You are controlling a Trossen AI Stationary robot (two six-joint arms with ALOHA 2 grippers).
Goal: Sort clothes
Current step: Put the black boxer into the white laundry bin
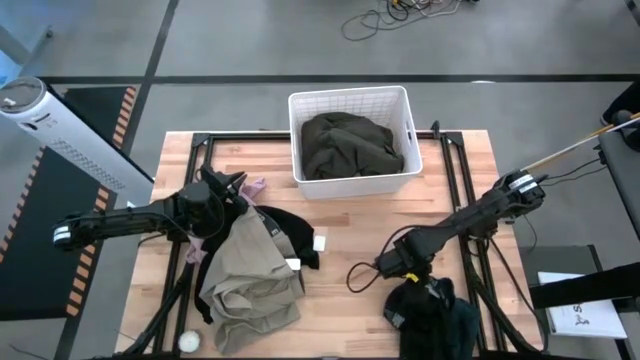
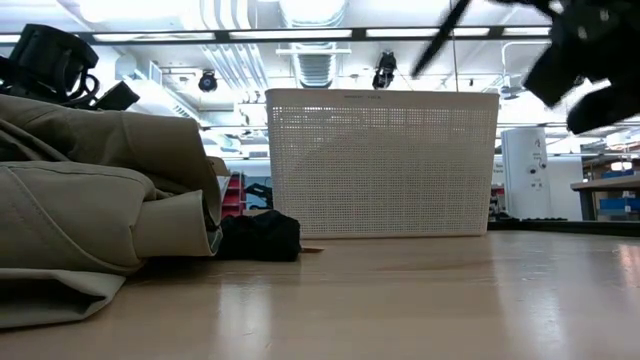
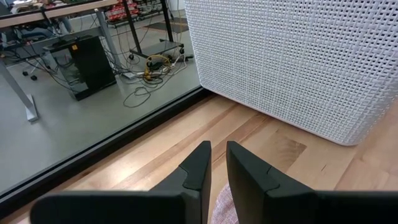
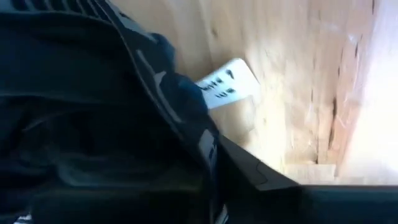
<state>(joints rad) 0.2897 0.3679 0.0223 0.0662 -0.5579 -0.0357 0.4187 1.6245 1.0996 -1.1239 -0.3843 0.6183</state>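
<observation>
A white plastic basket (image 1: pixel 350 180) (image 2: pixel 380 165) stands at the table's far middle with a dark olive-green garment (image 1: pixel 350 145) inside. A beige-khaki garment (image 1: pixel 250 275) (image 2: pixel 90 210) lies heaped at the near left, and its far edge rests on a black garment (image 1: pixel 295 235) (image 2: pixel 262 237). My left gripper (image 1: pixel 240 186) (image 3: pixel 217 155) hovers shut beside a pale pink garment (image 1: pixel 256 187) (image 3: pixel 221 208); I cannot tell whether it touches the garment. My right gripper (image 1: pixel 402 276) points steeply down at the far edge of another black garment (image 1: pixel 435 315) (image 4: pixel 93 112), shut on it. My right gripper comes slanting from above at this black garment's far edge (image 4: pixel 186 118), next to its white label (image 4: pixel 227 84). Cloth bunches over one finger and hides the place of contact; only the other finger (image 4: pixel 267 180) shows. The garment lies on the table.
The table's black frame rails (image 1: pixel 455 180) run along both sides. A small white round thing (image 1: pixel 188 342) sits at the near left corner. Bare wood (image 1: pixel 350 240) lies between the two heaps. A white tower appliance (image 1: pixel 50 125) stands off the table's left.
</observation>
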